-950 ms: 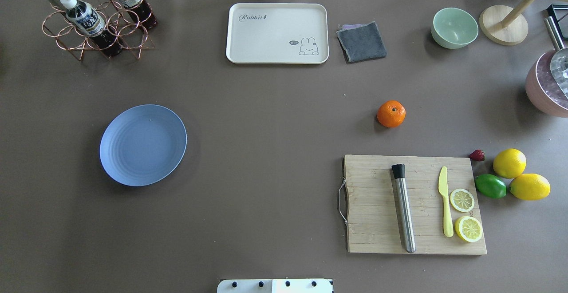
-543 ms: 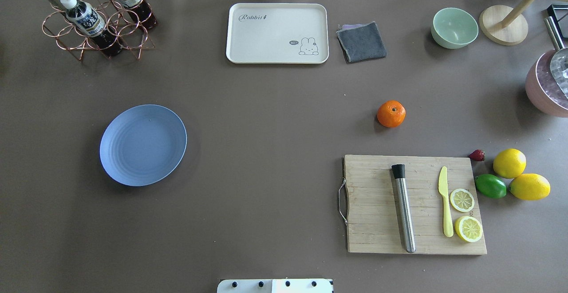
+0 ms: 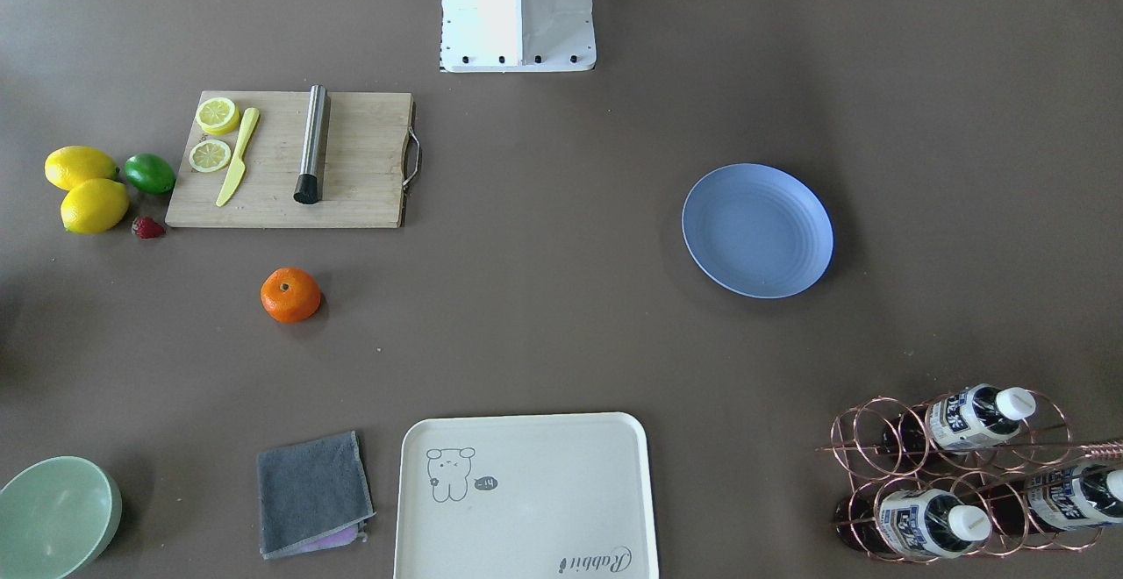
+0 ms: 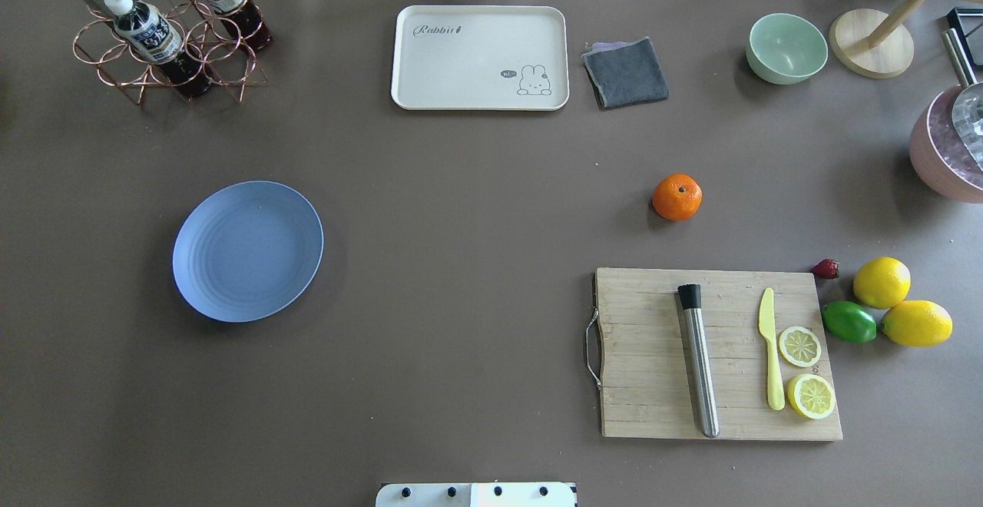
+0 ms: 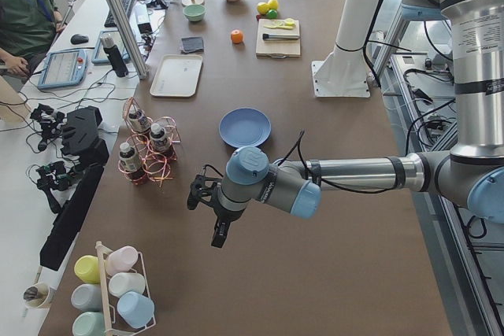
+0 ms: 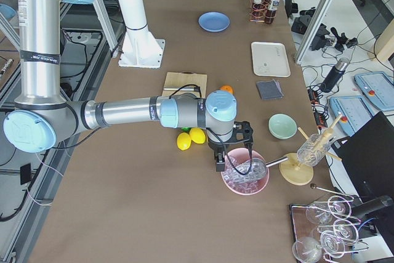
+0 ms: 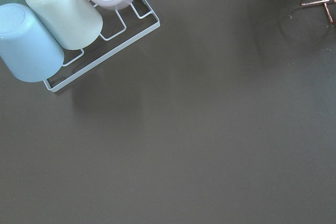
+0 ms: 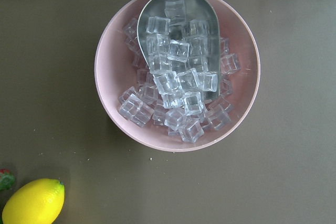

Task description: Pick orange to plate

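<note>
Zero steps finished so far, judging by how things lie. Seen from overhead, a brown table (image 4: 461, 207) with no arm over the middle of it. Left arm off the 9 o'clock end, left gripper (image 5: 218, 238) above bare mat near a cup rack (image 7: 105, 56). Right arm off the 3 o'clock end, right gripper (image 6: 218, 163) hanging over a pink bowl (image 8: 107, 72) of ice. For either one the fingers are wide apart.

Cutting board (image 4: 714, 353) at about 4 o'clock. Plate (image 4: 247, 251) at 9 o'clock of the centre, with nothing on it. Orange (image 4: 676, 197) at 3 o'clock, resting on the mat at 12 o'clock of the board, well apart from the plate, touched by nothing.

Probably left to do: reach, grasp, carry toward 9 o'clock, set down.
</note>
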Controlling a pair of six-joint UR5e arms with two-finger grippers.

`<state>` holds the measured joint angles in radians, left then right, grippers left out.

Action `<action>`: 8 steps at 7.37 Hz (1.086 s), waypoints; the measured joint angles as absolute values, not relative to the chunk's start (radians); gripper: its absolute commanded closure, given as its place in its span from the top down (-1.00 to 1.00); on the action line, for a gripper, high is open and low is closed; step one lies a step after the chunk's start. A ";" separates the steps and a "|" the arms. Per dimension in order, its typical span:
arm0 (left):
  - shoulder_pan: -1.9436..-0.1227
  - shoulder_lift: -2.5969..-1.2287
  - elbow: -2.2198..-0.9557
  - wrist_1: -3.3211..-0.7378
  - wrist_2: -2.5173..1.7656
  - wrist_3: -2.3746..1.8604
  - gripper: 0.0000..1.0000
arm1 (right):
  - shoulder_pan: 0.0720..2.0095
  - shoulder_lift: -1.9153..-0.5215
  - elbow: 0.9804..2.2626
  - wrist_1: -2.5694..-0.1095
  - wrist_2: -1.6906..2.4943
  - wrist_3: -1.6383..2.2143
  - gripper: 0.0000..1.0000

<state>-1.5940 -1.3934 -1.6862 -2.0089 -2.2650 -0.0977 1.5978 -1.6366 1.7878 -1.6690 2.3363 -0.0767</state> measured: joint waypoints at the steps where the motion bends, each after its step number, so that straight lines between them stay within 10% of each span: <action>1: -1.593 -1.394 -1.684 -2.011 -2.265 -0.098 0.96 | 1.598 -1.637 1.788 -1.669 2.338 -0.077 1.00; 8: -1.589 -1.414 -1.694 -2.020 -2.266 -0.098 0.96 | 1.598 -1.636 1.800 -1.669 2.347 -0.077 1.00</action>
<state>-1.5892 -1.4139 -1.6942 -2.0202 -2.2656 -0.0983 1.5980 -1.6359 1.8002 -1.6690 2.3468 -0.0767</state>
